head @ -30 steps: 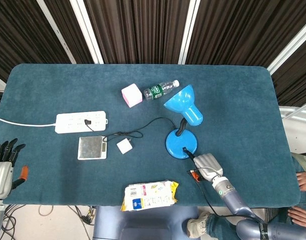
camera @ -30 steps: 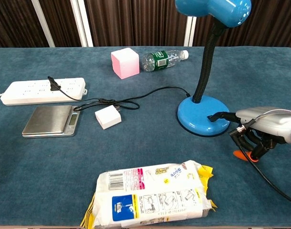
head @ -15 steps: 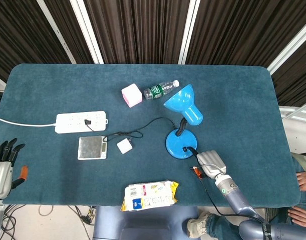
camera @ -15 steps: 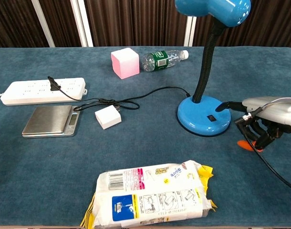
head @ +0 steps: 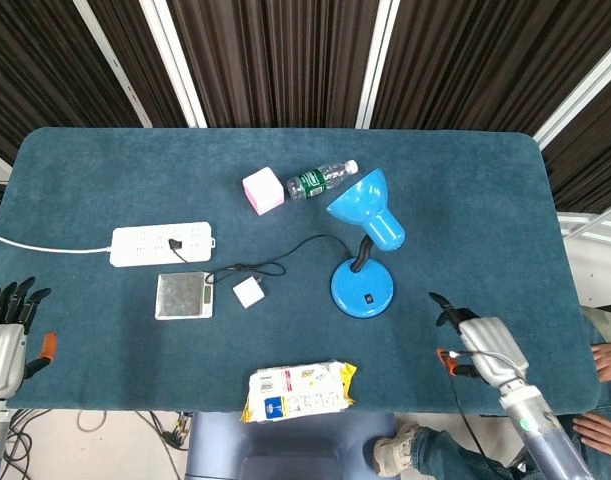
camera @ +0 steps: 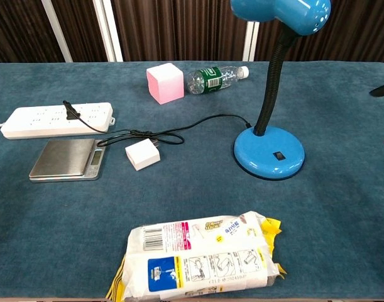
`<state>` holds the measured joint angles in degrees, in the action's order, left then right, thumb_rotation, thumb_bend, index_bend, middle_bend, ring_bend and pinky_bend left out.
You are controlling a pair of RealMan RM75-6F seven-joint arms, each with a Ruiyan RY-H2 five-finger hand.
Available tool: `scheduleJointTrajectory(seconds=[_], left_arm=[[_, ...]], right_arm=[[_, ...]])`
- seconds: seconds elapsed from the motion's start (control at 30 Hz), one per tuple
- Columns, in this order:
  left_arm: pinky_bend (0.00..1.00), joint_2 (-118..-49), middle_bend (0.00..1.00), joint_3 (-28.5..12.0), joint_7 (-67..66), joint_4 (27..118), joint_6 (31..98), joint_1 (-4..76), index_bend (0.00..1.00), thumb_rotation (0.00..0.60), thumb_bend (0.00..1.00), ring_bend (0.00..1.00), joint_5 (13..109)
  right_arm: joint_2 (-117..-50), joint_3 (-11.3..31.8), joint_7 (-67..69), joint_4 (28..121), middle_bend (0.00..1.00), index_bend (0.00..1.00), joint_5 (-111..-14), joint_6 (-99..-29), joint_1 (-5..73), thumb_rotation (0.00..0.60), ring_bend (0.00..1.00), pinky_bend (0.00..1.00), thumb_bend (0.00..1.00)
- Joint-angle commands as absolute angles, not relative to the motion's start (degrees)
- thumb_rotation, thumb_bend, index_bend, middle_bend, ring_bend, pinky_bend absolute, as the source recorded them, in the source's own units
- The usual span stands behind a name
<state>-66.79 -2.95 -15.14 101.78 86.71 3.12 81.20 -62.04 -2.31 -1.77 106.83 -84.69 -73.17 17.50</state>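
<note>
I am holding the right robot hand (head: 482, 342) over the near right part of the table (head: 485, 210), to the right of the blue lamp (head: 363, 246) and apart from its round base. It is holding nothing; its fingers look loosely spread, with one dark fingertip pointing toward the lamp. In the chest view only dark fingertips are showing at the right edge.

I am keeping the left robot hand (head: 5, 330) at the near left edge of the table, open, fingers straight and apart, touching nothing.

The lamp is standing upright near the middle, its shade tilted toward the far side. Its black cord (head: 305, 247) is running left toward a white adapter (head: 249, 293). A small scale (head: 184, 296) is lying beside that, a white power strip (head: 164, 244) behind it. A pink cube (head: 263, 190) and a lying water bottle (head: 321, 180) are sitting behind the lamp; a pack of wipes (head: 299, 390) is lying at the near edge.
</note>
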Motion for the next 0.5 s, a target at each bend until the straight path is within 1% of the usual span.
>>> scheduleJointTrajectory(seconds=[0.03,0.17,0.27,0.4,0.5], left_arm=[[0.00,-66.79,0.04,-2.97,-15.26,101.70,86.84,3.10,0.18,0.600,0.47,0.00,81.30],[0.00,-66.86,0.04,-2.96,-15.30,101.63,86.98,3.06,0.18,0.600,0.47,0.00,81.41],[0.00,-66.86,0.04,-2.96,-15.38,101.55,87.02,3.06,0.18,0.600,0.47,0.00,81.47],[0.00,-66.86,0.04,-2.98,-15.42,101.44,87.01,3.10,0.18,0.600,0.47,0.00,81.54],[0.00,-66.86,0.04,-2.99,-15.42,101.35,87.04,3.10,0.18,0.600,0.47,0.00,81.58]], right_arm=[[-63.18,-4.22,-1.85,100.18,0.20,0.02,-91.65,-83.87,10.97,0.600,0.07,0.00,0.43],[-66.21,-4.16,-1.80,94.36,0.19,0.02,-93.97,-89.38,8.01,0.600,0.05,0.00,0.43],[-67.52,-4.04,-1.43,91.25,0.18,0.02,-93.90,-90.86,6.73,0.600,0.03,0.00,0.42],[-68.68,-2.66,-4.91,87.51,0.15,0.02,-91.91,-91.13,5.94,0.600,0.01,0.00,0.35],[-69.31,-1.51,-7.66,86.91,0.14,0.02,-90.40,-91.16,5.47,0.600,0.00,0.00,0.31]])
